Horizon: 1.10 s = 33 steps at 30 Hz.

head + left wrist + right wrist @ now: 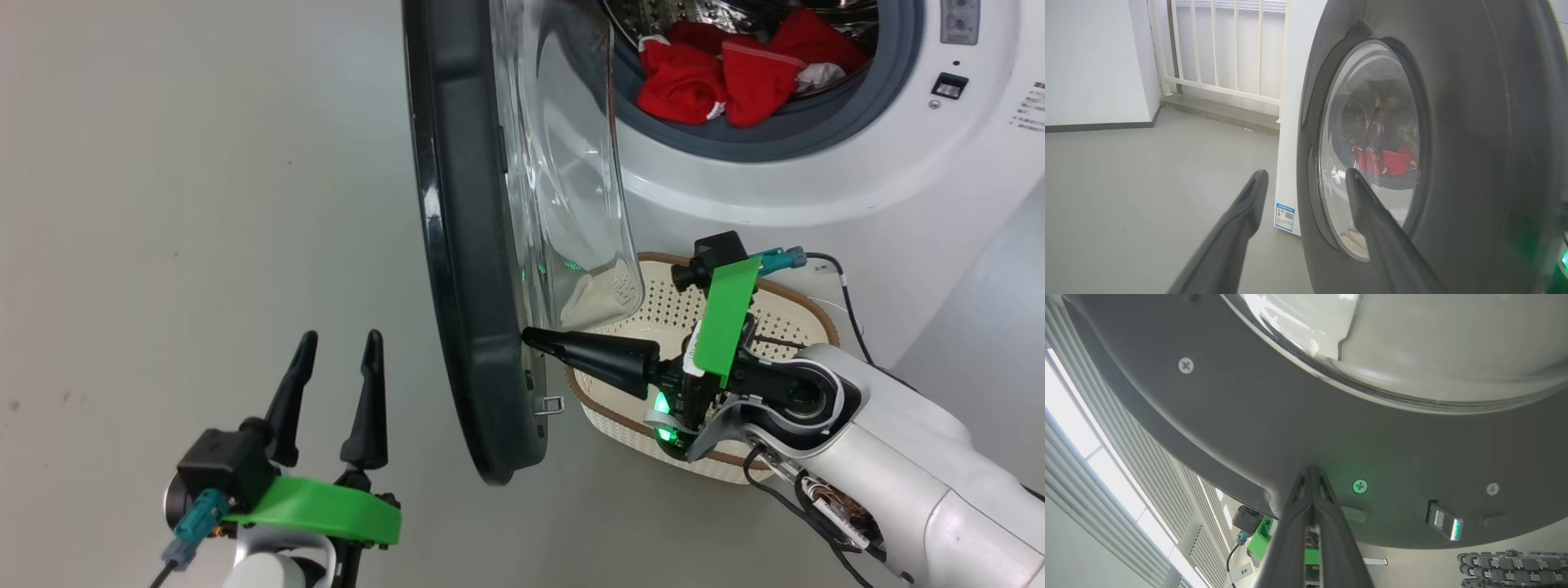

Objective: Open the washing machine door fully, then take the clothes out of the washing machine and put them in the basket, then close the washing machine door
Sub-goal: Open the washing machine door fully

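The washing machine door [469,269] stands edge-on, swung well out from the white washing machine [816,180]. Red clothes [735,69] with white trim lie piled in the drum mouth; through the door's glass they show as red clothes [1386,161]. My right gripper [529,336] is shut, its tips pressed against the inner side of the door's dark rim, and the same contact shows at my right gripper [1311,470] on the door [1290,416]. My left gripper [339,347] is open and empty at the lower left, outside the door [1474,143]. The cream basket [784,314] sits under my right arm.
The basket stands on the floor against the machine's front, just right of the door's lower edge. A metal door latch [553,403] juts from the rim near my right fingertips. Grey floor [204,204] spreads to the left. A white railing [1224,45] stands beyond the machine.
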Motion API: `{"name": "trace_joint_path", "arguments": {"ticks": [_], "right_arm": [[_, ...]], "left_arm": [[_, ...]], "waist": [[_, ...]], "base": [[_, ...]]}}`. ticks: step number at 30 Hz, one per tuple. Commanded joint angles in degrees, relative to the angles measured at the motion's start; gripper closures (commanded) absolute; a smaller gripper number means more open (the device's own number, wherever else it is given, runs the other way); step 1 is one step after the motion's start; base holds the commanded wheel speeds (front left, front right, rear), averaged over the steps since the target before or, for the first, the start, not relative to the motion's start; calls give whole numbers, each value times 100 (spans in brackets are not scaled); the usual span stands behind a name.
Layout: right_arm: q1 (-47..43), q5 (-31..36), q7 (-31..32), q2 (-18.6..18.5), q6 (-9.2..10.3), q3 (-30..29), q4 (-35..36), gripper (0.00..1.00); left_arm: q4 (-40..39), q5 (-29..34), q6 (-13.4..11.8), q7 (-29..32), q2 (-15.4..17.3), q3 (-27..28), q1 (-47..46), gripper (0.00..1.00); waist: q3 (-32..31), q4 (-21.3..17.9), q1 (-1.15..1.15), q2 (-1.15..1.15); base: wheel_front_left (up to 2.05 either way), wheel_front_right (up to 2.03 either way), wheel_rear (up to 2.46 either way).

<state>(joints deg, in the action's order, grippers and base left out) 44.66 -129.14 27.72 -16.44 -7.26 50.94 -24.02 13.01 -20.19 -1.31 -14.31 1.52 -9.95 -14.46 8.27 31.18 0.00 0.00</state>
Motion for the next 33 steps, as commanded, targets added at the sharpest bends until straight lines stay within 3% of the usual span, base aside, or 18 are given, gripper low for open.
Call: {"name": "trace_joint_path", "arguments": {"ticks": [1,17,25,26,27,28,33], "right_arm": [[-28,-86,10,136,-23,65,126,100],[194,-35,-73,222,-23,214,-138,100],[85,180,-367,84,-23,144,-89,100],[71,243,-439,44,-23,129,-57,80],[58,342,-544,-6,-23,111,-19,34],[31,444,-686,-53,-23,82,8,0],[-16,1452,-1610,-277,-23,211,53,0]], "left_arm": [[-176,-28,-36,-69,136,231,37,0],[-338,-54,-77,-69,135,428,189,0],[-265,10,-16,-69,135,397,122,0],[-263,6,-5,-69,135,393,118,0],[-274,2,11,-69,135,391,115,0],[-297,5,21,-69,135,398,113,0],[-440,77,11,-69,135,532,187,0]], "waist": [[16,36,0,0],[96,56,0,0],[-7,19,0,0],[-21,14,0,0],[-35,10,0,0],[-50,6,0,0],[-120,-92,0,0]], "base": [[0,0,0],[0,0,0],[0,0,0],[0,0,0],[0,0,0],[0,0,0],[0,0,0]]}}
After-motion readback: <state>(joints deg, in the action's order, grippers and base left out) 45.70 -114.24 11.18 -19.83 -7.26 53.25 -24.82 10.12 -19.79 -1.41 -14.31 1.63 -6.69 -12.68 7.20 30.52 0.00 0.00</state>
